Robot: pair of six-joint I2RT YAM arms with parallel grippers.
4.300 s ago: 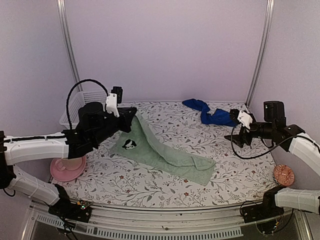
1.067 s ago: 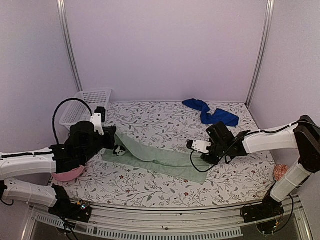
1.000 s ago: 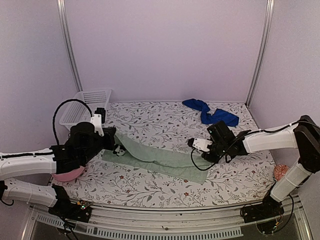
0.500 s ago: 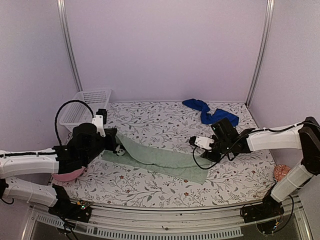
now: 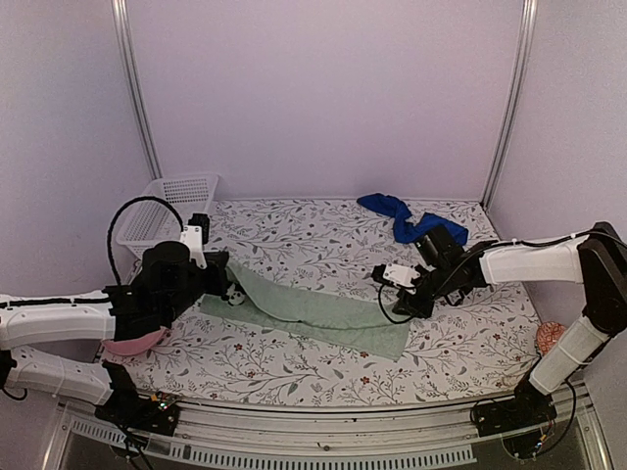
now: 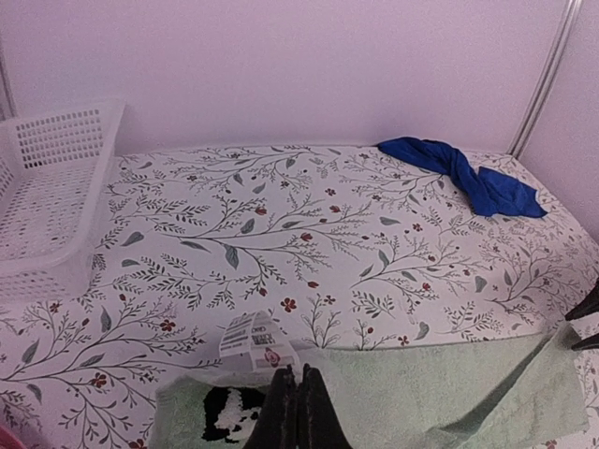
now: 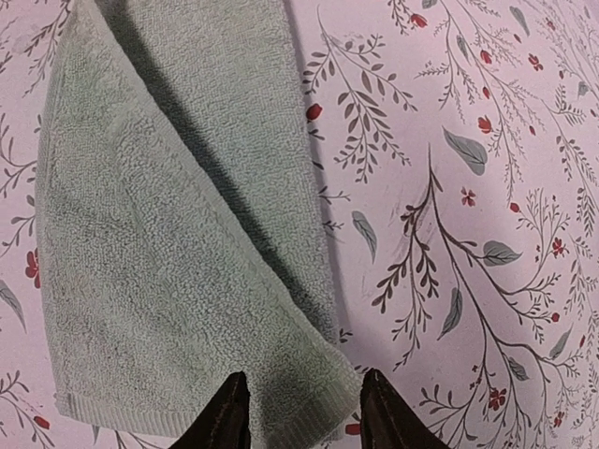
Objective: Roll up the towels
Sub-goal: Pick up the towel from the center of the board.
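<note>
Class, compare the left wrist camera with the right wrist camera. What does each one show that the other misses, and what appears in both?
Left wrist only: the white basket, the blue towel crumpled at the far side, a white label on the green towel, and the left claw shut on that towel's near edge.
Right wrist only: a close look at the folded-over end of the green towel, with the right claw open over its hem.
Both: the green towel and the floral tablecloth.
</note>
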